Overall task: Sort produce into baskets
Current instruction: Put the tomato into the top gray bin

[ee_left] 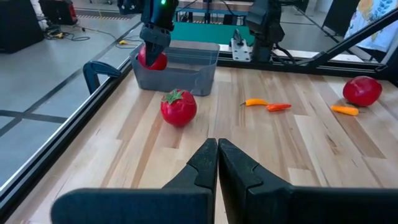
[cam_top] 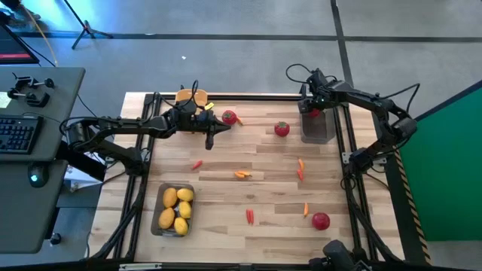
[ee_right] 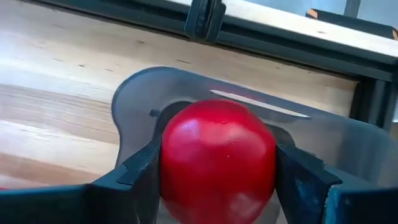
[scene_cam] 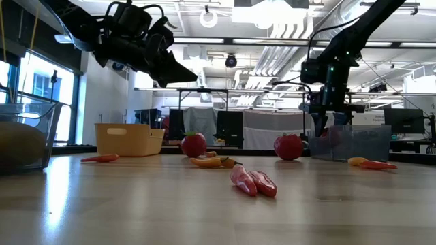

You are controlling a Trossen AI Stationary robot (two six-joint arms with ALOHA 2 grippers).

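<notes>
Red and round, a glossy toy fruit [ee_right: 217, 163] sits pinched between the right gripper's [ee_right: 217, 171] jaws, just above the dark grey see-through tray [cam_top: 317, 126] at the wooden table's [cam_top: 263, 181] far corner; the left gripper [cam_top: 210, 138], jaws pressed together, hangs over the boards.

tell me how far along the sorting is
Done: five yellow fruits sit in one grey tray. In hand: the right gripper holds a red fruit over the other grey tray. Left: three red fruits and the peppers still lie on the table; the left gripper is shut, empty.
</notes>
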